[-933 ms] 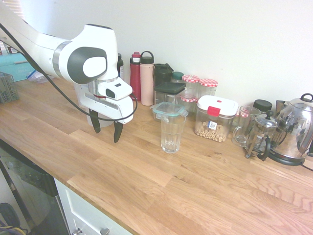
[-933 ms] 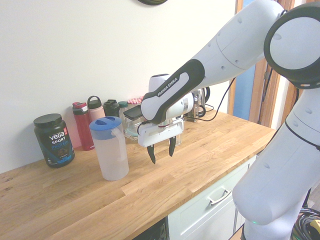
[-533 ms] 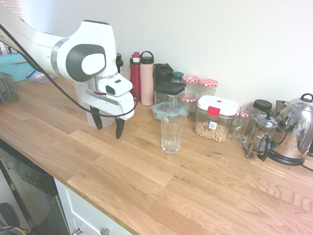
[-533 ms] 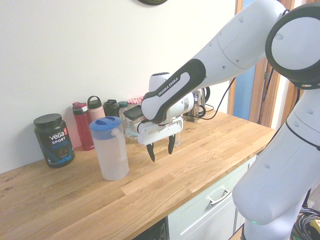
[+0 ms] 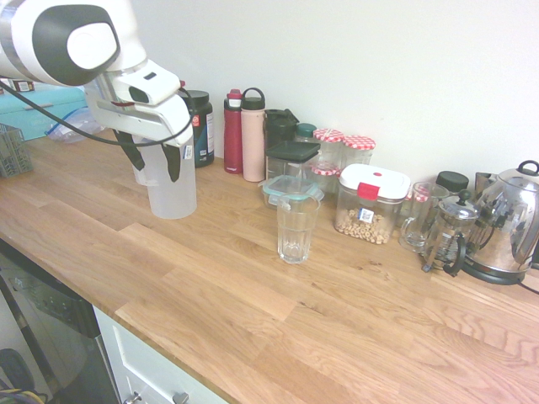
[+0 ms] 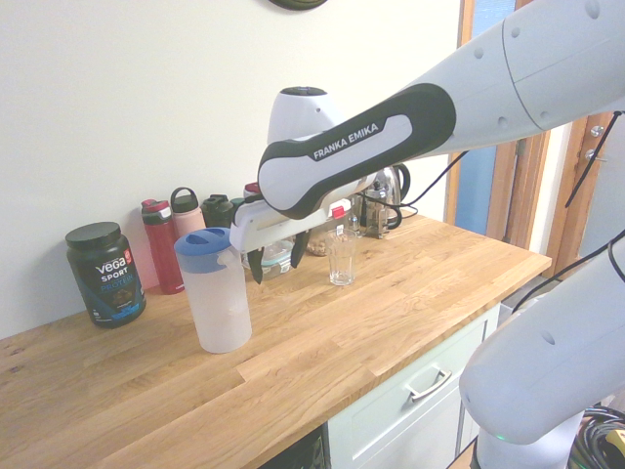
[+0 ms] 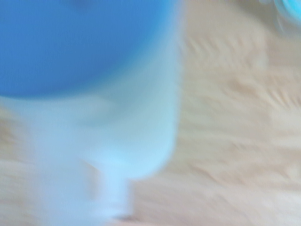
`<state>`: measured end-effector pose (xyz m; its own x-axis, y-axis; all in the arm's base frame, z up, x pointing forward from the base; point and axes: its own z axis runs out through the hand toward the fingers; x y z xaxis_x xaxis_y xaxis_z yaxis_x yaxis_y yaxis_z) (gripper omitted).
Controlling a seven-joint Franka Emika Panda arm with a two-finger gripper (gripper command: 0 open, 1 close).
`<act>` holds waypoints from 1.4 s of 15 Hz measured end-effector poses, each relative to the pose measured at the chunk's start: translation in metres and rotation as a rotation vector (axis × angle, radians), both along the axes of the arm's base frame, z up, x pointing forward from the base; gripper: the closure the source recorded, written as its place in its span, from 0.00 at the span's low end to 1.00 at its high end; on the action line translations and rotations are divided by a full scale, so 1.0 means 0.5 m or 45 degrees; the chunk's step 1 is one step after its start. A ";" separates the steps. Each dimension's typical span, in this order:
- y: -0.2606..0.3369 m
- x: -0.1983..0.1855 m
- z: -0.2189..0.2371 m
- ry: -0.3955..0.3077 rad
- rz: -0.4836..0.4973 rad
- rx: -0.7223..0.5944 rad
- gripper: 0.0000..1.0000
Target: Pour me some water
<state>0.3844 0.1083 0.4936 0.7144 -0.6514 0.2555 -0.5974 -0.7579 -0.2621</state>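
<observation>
A: Where is the water?

B: In the frosted plastic jug (image 6: 217, 298), a tall cylinder with a round blue lid (image 6: 205, 241). It stands on the wooden worktop (image 5: 278, 311), whose planks show a warm grain. I can't make out the level line.

A: And the claw?

B: The gripper (image 5: 152, 158) hangs just above the jug with its dark fingers spread wide, holding nothing. The wrist view is blurred: only blue lid, pale jug and worktop.

A: Anything to pour into?

B: A clear ribbed glass tumbler (image 5: 296, 228) stands well apart from the jug. Behind it sit red-capped jars (image 5: 358, 151), a pink metal bottle (image 5: 253, 136) and a shiny steel kettle (image 5: 509, 221)
</observation>
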 end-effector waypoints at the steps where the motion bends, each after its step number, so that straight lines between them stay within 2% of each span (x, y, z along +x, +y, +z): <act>1: 0.025 -0.005 0.007 -0.027 0.019 -0.007 0.00; 5: 0.110 -0.017 0.032 -0.101 0.095 -0.024 0.00; 8: 0.146 0.013 0.023 -0.165 0.089 -0.052 0.00; 11: 0.146 0.064 -0.002 -0.134 0.051 -0.068 0.00; 12: 0.145 0.075 -0.006 -0.122 0.044 -0.063 1.00; 21: 0.140 0.063 -0.015 -0.049 0.041 -0.069 1.00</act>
<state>0.4162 0.1784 0.4859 0.7236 -0.6128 0.3178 -0.5628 -0.7903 -0.2423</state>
